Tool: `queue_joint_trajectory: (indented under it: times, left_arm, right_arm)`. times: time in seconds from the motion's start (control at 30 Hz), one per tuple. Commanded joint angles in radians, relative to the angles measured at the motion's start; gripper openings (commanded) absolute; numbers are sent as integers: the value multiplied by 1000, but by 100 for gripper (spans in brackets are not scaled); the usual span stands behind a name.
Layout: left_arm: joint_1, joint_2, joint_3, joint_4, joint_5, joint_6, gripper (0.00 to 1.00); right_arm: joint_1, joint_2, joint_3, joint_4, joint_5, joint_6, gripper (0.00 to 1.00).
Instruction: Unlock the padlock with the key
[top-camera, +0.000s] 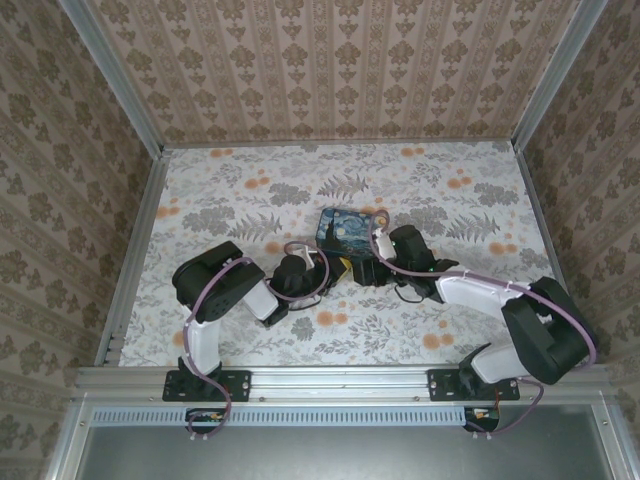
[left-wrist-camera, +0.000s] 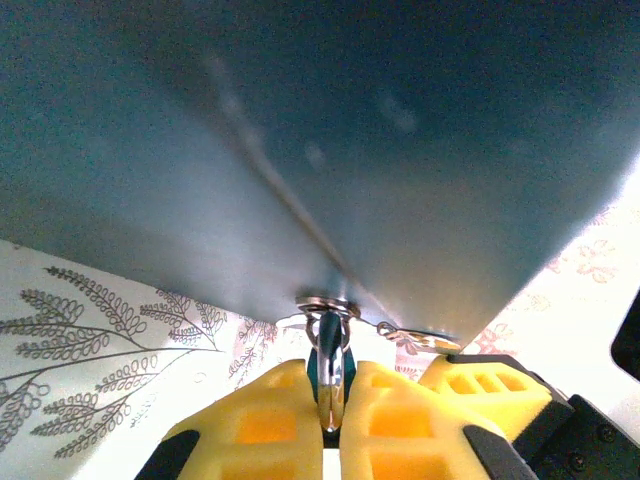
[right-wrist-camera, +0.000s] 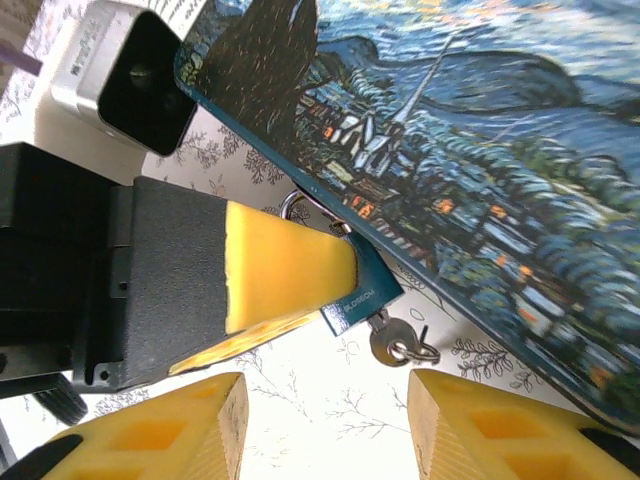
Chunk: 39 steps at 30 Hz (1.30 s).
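From above: bent inward from both sides, meeting at near edge of the box (top-camera: 345, 230), left gripper (top-camera: 335, 268) and right gripper (top-camera: 362, 268) nearly tip to tip. Left wrist: clamped shut on the padlock (left-wrist-camera: 328, 365), hung from box's hasp loop (left-wrist-camera: 328, 305); presumably to stop it swinging. Right wrist: key (right-wrist-camera: 388, 345) looks seated in padlock's underside; right jaws apart, empty, just short of it, lined up to pinch and turn.

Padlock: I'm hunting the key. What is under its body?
A silver key with a ring sticks out below the padlock; its blade is hidden inside, and the left gripper covers most of the body.
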Motion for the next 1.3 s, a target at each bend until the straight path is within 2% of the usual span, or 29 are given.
queue_joint_trajectory:
  times: [0.0,0.17,0.4,0.8,1.27]
  left_arm:
    - [-4,11,-12,19,15,12,0]
    - [-2,9,-11,19,16,12,0]
    - [0,9,-9,18,18,9,0]
    - [-2,12,-5,19,18,7,0]
    - [-1,14,-2,18,19,5,0]
  right_arm:
    - [-5,-44,-19,7,-4,28,47]
    - [3,-42,-6,-68,43,-25,45]
    - [97,-34,58,-219,244,-149,43]
    - [229,33,118,-271,530,-277,40]
    - [296,143,180,-261,638,-325,38]
